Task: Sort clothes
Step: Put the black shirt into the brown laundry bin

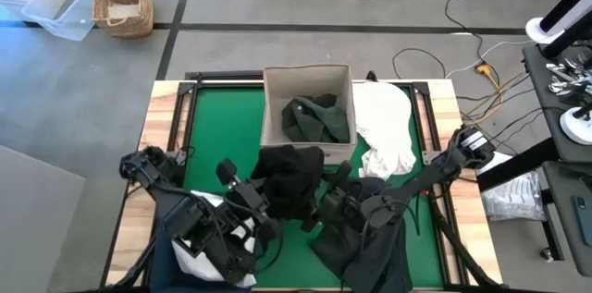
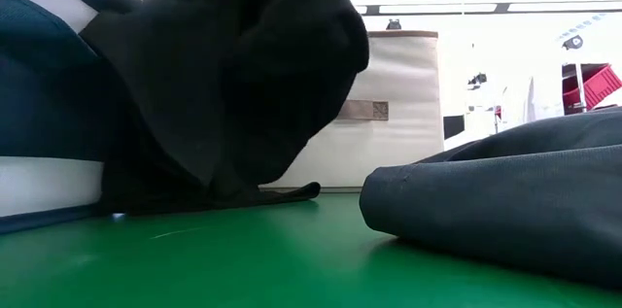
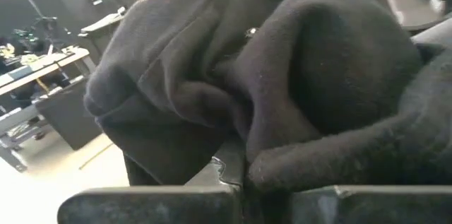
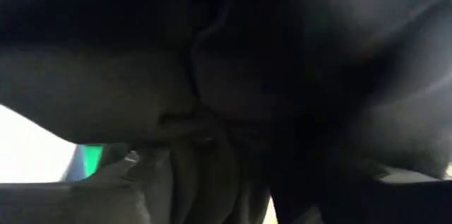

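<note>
Hanging limp from left gripper, black garment [image 1: 289,180] is held above mat centre, just near of beige box [image 1: 277,85]. Left gripper [image 1: 248,191] is clamped on it; right gripper is open. Soft, light, droopy; bunched edges are best gripped.

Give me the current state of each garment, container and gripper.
Black fabric garment: lifted, held by left gripper.
Dark green garment: inside beige fabric box.
White garment: lying beside box.
Charcoal grey garment: lying on mat.
Left gripper: gripping black garment.
Right gripper: open, at black garment.
</note>
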Controlling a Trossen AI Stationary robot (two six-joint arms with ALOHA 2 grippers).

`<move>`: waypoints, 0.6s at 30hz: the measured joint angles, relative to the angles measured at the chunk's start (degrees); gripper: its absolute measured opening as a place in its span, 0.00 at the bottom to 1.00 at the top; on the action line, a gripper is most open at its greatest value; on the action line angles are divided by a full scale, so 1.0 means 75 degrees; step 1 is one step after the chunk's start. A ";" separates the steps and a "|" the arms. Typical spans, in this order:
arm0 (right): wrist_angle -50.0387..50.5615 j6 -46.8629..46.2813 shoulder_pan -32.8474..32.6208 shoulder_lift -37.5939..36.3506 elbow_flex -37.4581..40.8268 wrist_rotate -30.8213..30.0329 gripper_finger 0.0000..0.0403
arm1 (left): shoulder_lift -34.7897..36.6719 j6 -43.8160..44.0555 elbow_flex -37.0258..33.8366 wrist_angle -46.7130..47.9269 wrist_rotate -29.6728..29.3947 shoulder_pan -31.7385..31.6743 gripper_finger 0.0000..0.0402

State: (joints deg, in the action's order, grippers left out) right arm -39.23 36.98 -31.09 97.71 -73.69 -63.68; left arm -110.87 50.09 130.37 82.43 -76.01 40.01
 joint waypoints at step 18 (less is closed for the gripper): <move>0.0511 -0.1733 0.1074 -0.0015 0.0000 0.7102 0.74 | 0.0000 -0.0580 0.0000 -0.1402 0.0028 0.0626 0.00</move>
State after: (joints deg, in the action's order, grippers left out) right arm -35.40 23.98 -23.03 97.60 -73.69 -10.42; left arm -110.87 45.73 130.37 71.92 -75.80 44.71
